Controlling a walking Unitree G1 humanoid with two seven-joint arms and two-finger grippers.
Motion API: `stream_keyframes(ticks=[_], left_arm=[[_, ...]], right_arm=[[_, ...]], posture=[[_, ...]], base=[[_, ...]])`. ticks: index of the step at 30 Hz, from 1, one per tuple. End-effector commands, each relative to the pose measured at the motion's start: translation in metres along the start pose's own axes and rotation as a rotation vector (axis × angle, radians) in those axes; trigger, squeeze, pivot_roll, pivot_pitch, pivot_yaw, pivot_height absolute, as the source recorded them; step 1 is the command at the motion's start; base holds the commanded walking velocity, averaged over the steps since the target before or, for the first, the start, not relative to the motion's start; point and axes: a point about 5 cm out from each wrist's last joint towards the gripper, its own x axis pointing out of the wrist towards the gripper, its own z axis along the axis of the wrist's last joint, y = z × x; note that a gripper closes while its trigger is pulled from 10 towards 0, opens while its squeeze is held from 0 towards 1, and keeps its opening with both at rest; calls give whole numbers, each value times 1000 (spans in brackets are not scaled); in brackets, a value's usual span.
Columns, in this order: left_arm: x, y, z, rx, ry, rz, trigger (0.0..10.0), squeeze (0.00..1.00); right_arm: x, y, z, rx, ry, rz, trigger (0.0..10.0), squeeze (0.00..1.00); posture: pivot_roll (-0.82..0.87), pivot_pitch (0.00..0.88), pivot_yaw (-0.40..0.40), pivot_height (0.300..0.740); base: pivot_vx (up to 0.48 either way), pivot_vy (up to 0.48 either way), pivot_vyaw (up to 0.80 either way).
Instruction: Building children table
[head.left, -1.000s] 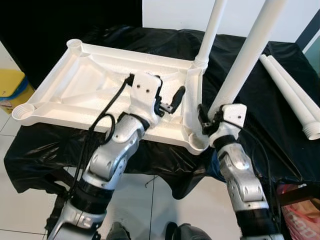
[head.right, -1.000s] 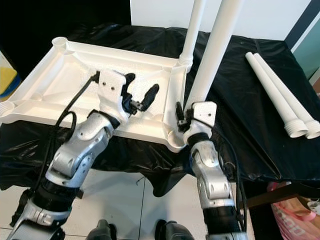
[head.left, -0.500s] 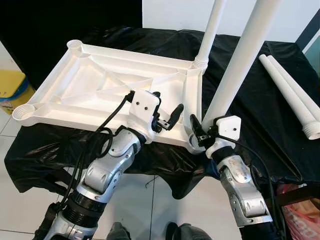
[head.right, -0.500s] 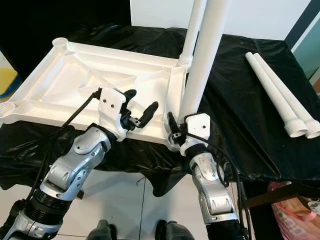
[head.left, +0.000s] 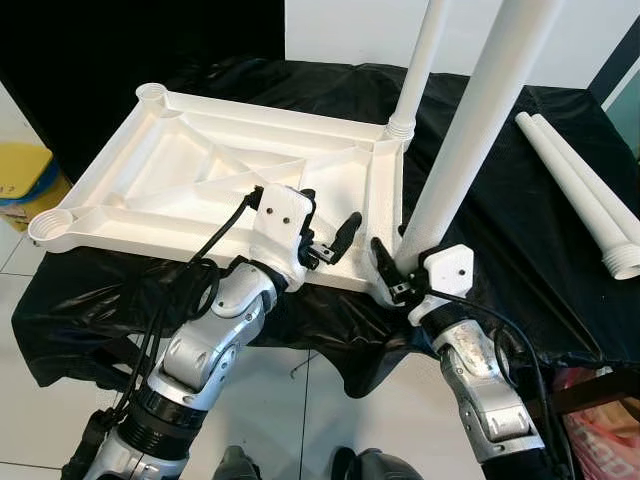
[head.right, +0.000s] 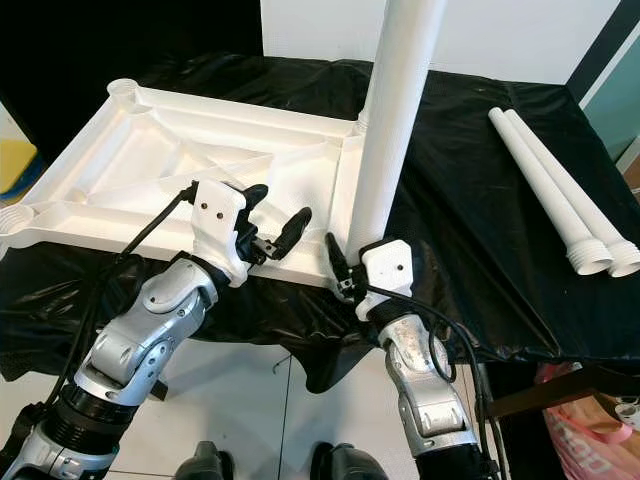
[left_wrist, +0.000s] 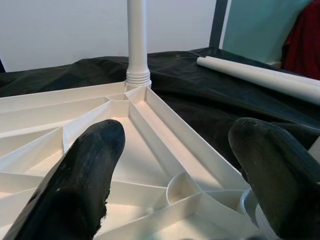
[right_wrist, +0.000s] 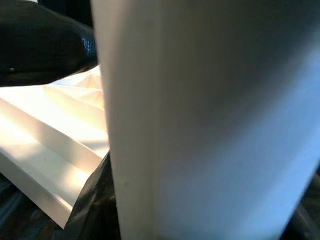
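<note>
A white plastic tabletop (head.left: 180, 175) lies upside down on a black-draped table, ribs facing up. One white leg (head.left: 418, 60) stands upright in its far right corner socket. My right gripper (head.left: 392, 277) is shut on a second white leg (head.left: 470, 120), held nearly upright with its lower end at the near right corner socket. My left gripper (head.left: 325, 235) hovers open over the tabletop's near edge, just left of that corner, with nothing between its fingers (left_wrist: 85, 170). In the right wrist view the held leg (right_wrist: 200, 120) fills most of the frame.
Two more white legs (head.left: 580, 190) lie side by side on the black cloth (head.left: 500, 230) at the far right. A yellow and blue object (head.left: 20, 175) sits on the floor to the left. A red bag (head.left: 600, 410) is at the lower right.
My right gripper has drawn back toward me and leftward, bringing the held leg more upright at the near corner. My left gripper has sunk a little, still over the tabletop's near edge.
</note>
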Motion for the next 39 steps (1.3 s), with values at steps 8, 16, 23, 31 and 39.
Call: stream_keyframes(ticks=[8,16,23,31,39], left_arm=[[-4,-18,3,-3,-2,-271,10000,0],[-5,-17,4,-4,-1,-272,10000,0],[-6,-16,5,-2,0,-272,10000,0],[-5,-15,6,-5,0,-278,10000,0],[-4,-15,7,-4,-1,-282,10000,0]], right_arm=[[0,-3,-25,69,107,-13,10000,0],[6,-9,-24,131,99,-44,10000,0],[-1,-11,-30,133,118,-57,10000,0],[-6,-19,-35,169,142,-112,10000,0],[-8,-19,-35,127,140,-95,10000,0]], posture=[[50,145,-84,740],[53,155,-79,740],[50,161,-74,740],[44,170,-65,740],[41,168,-64,740]], base=[[0,0,0],[0,0,0],[0,0,0],[0,0,0],[0,0,0]])
